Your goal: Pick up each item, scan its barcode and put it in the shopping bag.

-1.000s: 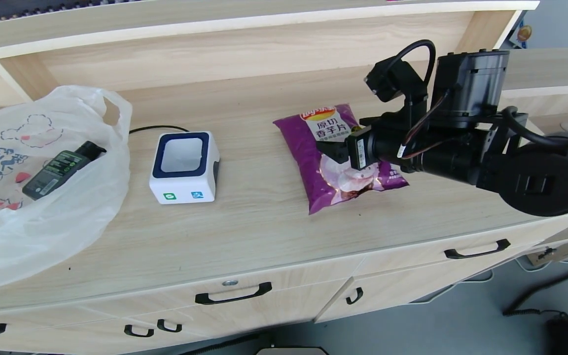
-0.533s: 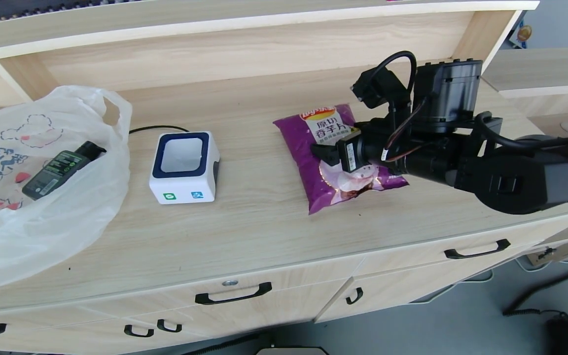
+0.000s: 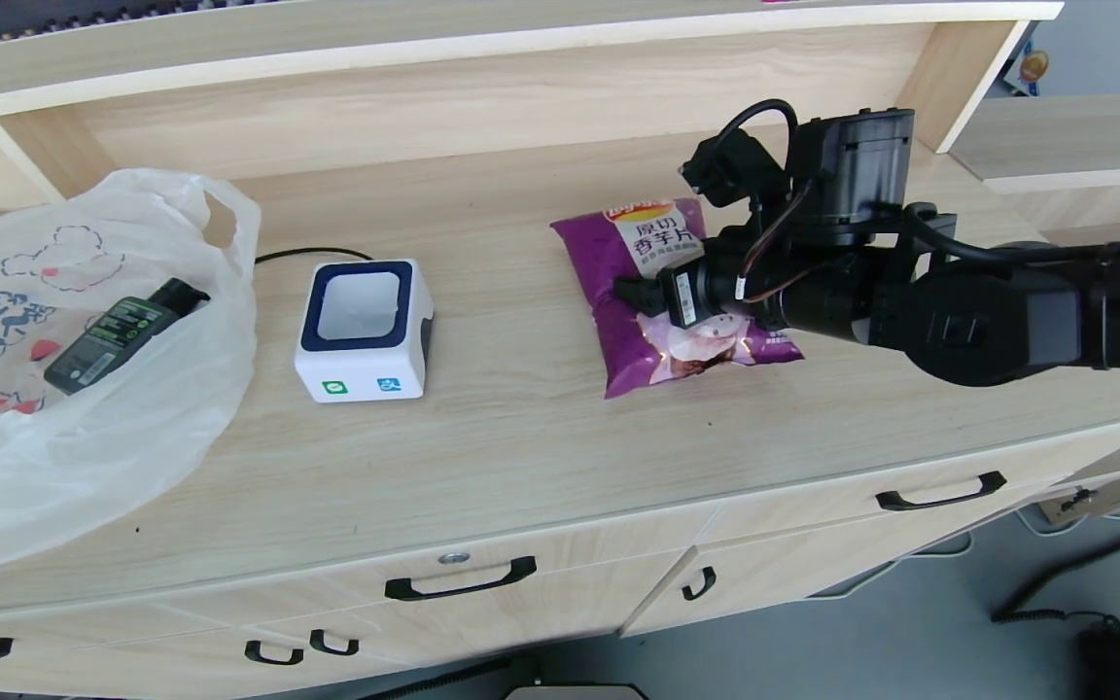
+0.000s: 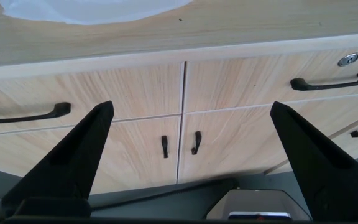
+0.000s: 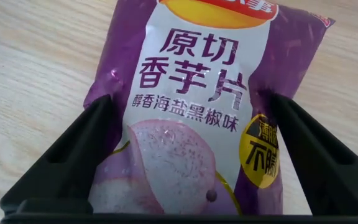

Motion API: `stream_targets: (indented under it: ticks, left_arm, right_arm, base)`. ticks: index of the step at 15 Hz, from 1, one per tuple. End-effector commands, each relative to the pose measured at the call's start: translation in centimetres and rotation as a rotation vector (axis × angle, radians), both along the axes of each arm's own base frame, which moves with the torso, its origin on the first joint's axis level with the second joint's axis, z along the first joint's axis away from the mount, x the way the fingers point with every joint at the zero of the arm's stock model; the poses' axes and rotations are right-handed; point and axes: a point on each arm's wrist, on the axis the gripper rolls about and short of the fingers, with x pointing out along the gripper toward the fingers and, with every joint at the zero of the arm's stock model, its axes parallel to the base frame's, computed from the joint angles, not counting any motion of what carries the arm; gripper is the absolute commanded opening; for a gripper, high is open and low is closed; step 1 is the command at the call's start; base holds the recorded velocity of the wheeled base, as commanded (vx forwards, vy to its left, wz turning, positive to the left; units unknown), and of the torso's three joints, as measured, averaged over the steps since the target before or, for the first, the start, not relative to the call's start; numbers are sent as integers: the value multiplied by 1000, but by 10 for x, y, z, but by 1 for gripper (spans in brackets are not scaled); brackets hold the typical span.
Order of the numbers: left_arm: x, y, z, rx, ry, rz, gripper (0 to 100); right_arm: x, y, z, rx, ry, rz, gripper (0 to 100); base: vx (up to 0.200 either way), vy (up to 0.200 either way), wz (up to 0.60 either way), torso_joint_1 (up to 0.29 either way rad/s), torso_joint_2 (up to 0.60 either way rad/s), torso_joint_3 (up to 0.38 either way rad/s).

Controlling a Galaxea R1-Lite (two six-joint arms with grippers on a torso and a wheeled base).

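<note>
A purple chip bag (image 3: pixel 618 345) lies flat on the wooden counter (image 3: pixel 521 437), right of centre. My right gripper (image 3: pixel 643 292) is low over its middle, open, with one finger on each long side of the bag (image 5: pixel 191 93); whether the fingers touch it is not clear. In the right wrist view the gripper (image 5: pixel 188 99) straddles the bag's printed face. The white scanner box (image 3: pixel 364 328) with a blue-framed window stands to the left. At the far left lies the white shopping bag (image 3: pixel 84 418) with a dark bottle (image 3: pixel 122 331) in it. My left gripper (image 4: pixel 188 109) is open, above counter level, facing the drawers.
A raised wooden shelf wall (image 3: pixel 482 107) runs along the counter's back. A black cable (image 3: pixel 312 253) leads from the scanner toward the shopping bag. Drawer fronts with black handles (image 3: pixel 460 581) sit under the counter edge. Bare counter lies between scanner and chip bag.
My right arm has moved left and lower onto the chip bag. The bag has shifted slightly, its top end turning to the right.
</note>
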Motion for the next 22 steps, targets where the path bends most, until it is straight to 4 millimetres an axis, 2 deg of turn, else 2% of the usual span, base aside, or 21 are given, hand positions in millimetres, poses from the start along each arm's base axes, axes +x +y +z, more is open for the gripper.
stream_targets:
  ticks: [1, 4, 5, 10, 13, 19, 22]
  left_arm:
    - [0, 0, 0, 0, 1, -1, 100]
    - [0, 0, 0, 0, 1, -1, 100]
    - [0, 0, 0, 0, 1, -1, 100]
    - [0, 0, 0, 0, 0, 1, 100]
    - [0, 0, 0, -3, 1, 1, 100]
    - [0, 0, 0, -12, 4, 0, 100]
    - [0, 0, 0, -12, 6, 0, 100]
  right_arm:
    - [2, 1, -6, 6, 10, 1, 100]
    - [3, 2, -7, 17, 6, -1, 100]
    - [3, 1, -8, 19, 5, -3, 0]
    - [5, 2, -7, 60, -28, -6, 0]
    - [2, 1, 3, 85, -67, -2, 0]
    - [-32, -19, 43, 251, -115, -11, 0]
    - [-54, -19, 51, 371, -159, 34, 0]
  base:
    - [0, 0, 0, 0, 0, 0]
    - [0, 0, 0, 0, 0, 0]
    - [0, 0, 0, 0, 0, 0]
    - [0, 0, 0, 0, 0, 0]
    - [0, 0, 0, 0, 0, 0]
    - [0, 0, 0, 0, 0, 0]
    - [0, 0, 0, 0, 0, 0]
